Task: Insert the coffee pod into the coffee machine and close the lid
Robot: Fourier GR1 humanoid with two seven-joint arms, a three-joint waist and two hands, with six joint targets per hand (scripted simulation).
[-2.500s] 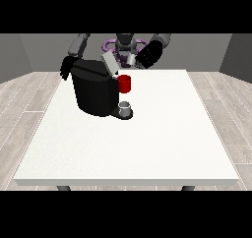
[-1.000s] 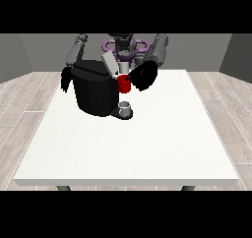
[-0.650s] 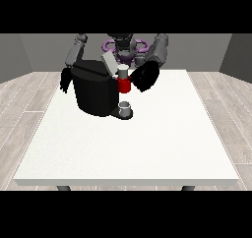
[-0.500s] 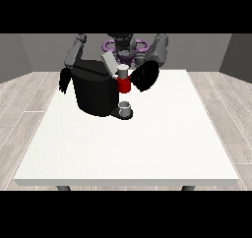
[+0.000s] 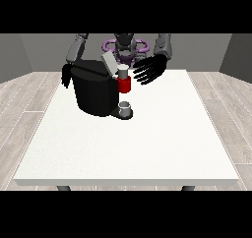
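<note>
Black and squat, the one coffee machine (image 5: 96,92) stands on the bench (image 5: 147,143), its lid (image 5: 108,62) tilted up. The hand at the view's right (image 5: 150,70), fingers spread and released, hovers just beside the lid, drawing back from the pod. One pod (image 5: 123,72) sits left of that hand, above the machine's red front (image 5: 125,85); one cup (image 5: 125,108) waits below. The hand at the view's left (image 5: 65,77) hangs behind the machine; its fingers I cannot tell.

The coffee machine (image 5: 96,92) is black, with a red front part (image 5: 124,85) just beside the black hand (image 5: 151,70). The counter (image 5: 147,143) is white; a small grey cup (image 5: 125,107) stands below the red.
</note>
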